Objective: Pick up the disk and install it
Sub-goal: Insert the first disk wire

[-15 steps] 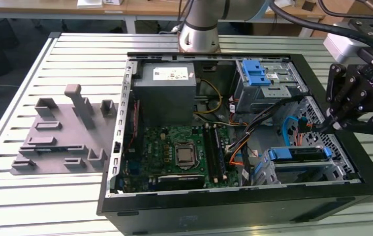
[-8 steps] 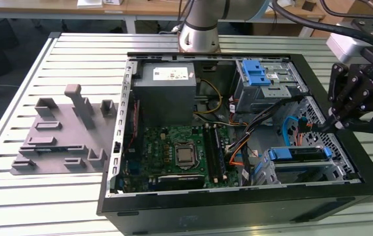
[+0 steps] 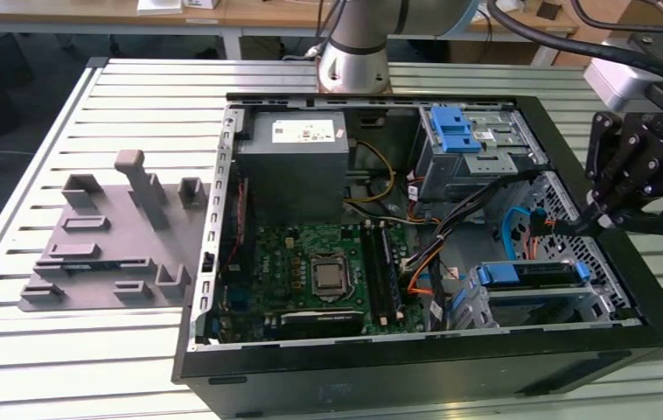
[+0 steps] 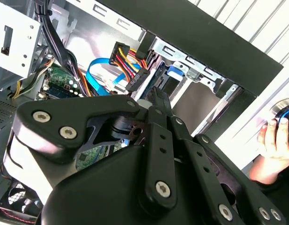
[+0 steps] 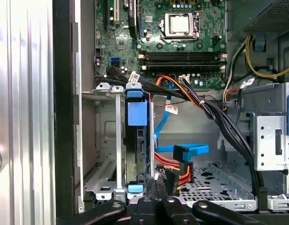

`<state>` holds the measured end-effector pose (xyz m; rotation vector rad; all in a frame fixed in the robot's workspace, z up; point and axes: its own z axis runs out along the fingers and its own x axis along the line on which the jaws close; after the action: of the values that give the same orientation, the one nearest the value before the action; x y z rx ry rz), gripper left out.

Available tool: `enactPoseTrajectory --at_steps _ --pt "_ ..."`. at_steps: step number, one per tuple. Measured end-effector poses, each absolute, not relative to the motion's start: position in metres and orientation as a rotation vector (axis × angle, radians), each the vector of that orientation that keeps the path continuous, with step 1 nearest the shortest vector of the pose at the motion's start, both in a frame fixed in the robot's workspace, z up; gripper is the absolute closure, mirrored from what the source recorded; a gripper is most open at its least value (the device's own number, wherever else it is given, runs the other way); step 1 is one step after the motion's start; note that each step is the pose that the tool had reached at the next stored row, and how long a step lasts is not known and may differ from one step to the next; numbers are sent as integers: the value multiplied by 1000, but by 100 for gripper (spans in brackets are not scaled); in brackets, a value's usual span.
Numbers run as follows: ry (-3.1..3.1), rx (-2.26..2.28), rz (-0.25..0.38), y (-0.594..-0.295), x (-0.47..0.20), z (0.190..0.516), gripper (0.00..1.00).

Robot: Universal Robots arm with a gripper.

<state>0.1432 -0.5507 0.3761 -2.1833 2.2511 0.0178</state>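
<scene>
One disk (image 3: 526, 274) w/ blue rails sits in the drive cage (image 3: 594, 302) at the case's (image 3: 425, 367) front corner. One gripper (image 3: 597, 223) hangs just above the case's edge near it, jaws shut on a thin cable. One hand (image 4: 274, 140) outside.

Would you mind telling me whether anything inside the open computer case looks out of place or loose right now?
Nothing looks damaged. The disk sits level in its bay at the case's front corner, and the gripper hangs beside the case's edge. The loose-looking items are a blue flat cable and a black power connector on coloured wires, ending unplugged over the perforated floor.
</scene>
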Motion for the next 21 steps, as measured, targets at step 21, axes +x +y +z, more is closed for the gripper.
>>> enactPoseTrajectory --at_steps 21 --pt "2249 -2180 0 -539 141 371 89"
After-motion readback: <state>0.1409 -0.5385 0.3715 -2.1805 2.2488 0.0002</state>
